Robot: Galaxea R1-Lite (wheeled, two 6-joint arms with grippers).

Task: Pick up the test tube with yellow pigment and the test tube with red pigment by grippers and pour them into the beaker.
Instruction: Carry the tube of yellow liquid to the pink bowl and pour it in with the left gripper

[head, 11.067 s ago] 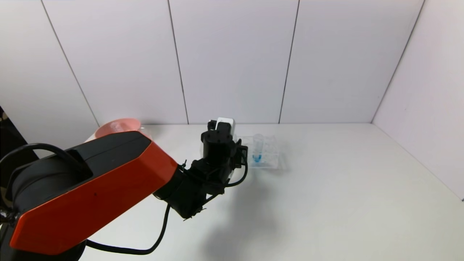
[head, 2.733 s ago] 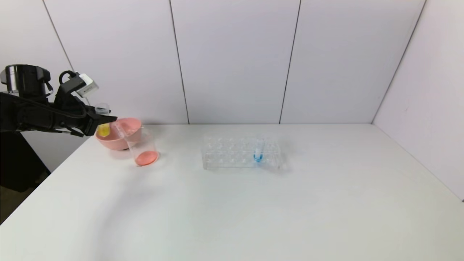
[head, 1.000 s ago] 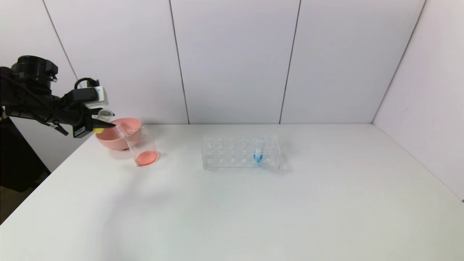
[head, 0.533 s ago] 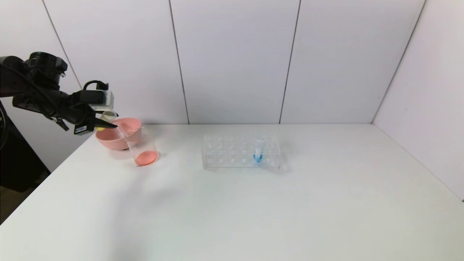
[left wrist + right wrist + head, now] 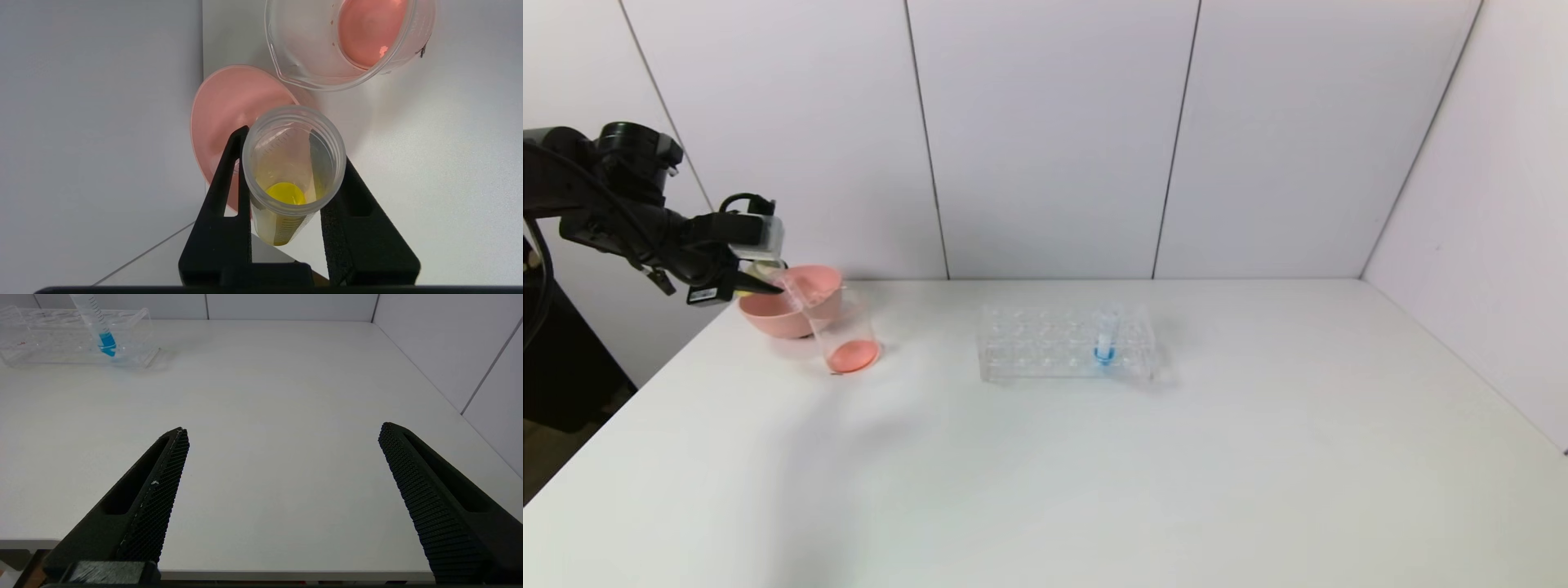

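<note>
Test tube with yellow pigment (image 5: 292, 171) clamped in left tool (image 5: 286, 183) (above pink bowl (image 5: 220, 110))

— Where's the yellow tube (image 5: 292, 171)?

— Clamped between the left gripper's (image 5: 286, 192) two black fingers, above the table's far left corner, over the pink bowl's rim. It is clear with faint graduation marks, open mouth toward the wrist camera, a little yellow liquid pooled at its rounded tip.

— And the beaker (image 5: 843, 331)?

— Standing on the table just beside the bowl, clear and straight-walled with a pouring lip. A shallow layer of red-orange liquid covers its bottom. The tube is near it, not over its mouth.

— The red tube?

— I can't see one.
</note>
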